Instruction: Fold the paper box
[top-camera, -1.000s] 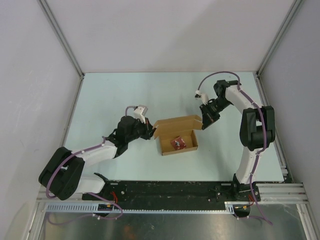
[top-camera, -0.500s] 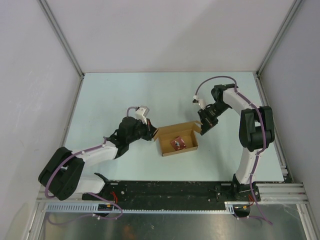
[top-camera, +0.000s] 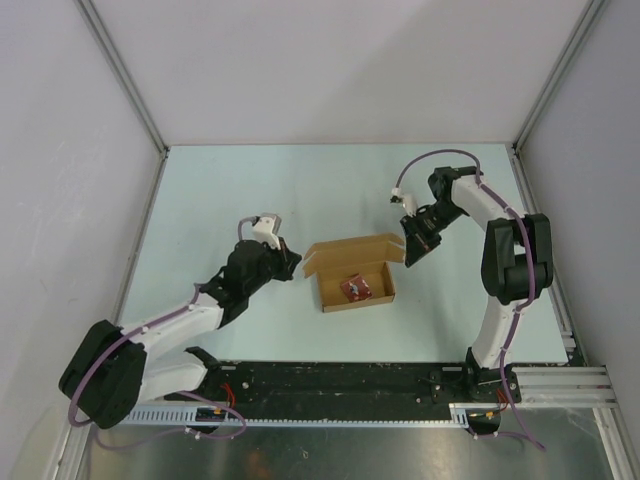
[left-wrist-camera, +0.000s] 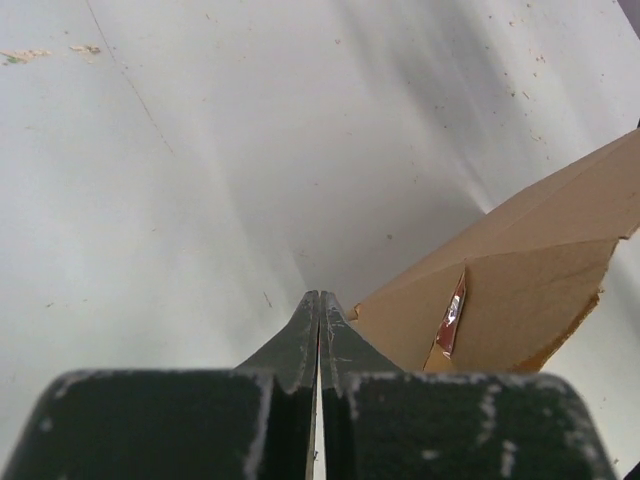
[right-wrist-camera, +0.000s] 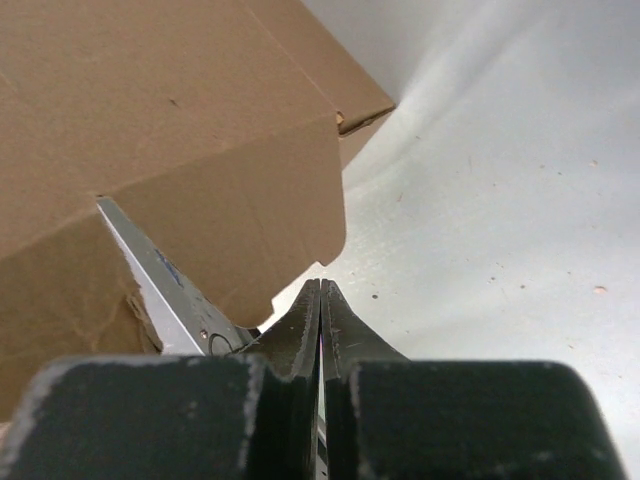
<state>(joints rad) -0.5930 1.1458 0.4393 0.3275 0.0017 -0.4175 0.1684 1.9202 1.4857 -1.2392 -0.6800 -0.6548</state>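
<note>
The paper box (top-camera: 357, 277) is a brown cardboard tray standing open mid-table, its lid flap (top-camera: 354, 246) tilted up at the back. A small red packet (top-camera: 354, 288) lies inside. My left gripper (top-camera: 293, 263) is shut and empty, just left of the box's left corner and apart from it. In the left wrist view its tips (left-wrist-camera: 320, 296) point past the box corner (left-wrist-camera: 520, 280), with the packet (left-wrist-camera: 452, 316) seen edge-on. My right gripper (top-camera: 408, 254) is shut and empty at the box's right end. Its tips (right-wrist-camera: 321, 284) sit right under a rounded flap (right-wrist-camera: 250, 215).
White enclosure walls with metal posts (top-camera: 122, 75) ring the pale table (top-camera: 250, 190). A black rail (top-camera: 340, 380) carrying both arm bases runs along the near edge.
My left arm has drawn back to the left, off the box's left corner. The lid flap, pressed lower half a second ago, has come back up. The right gripper has shifted only slightly.
</note>
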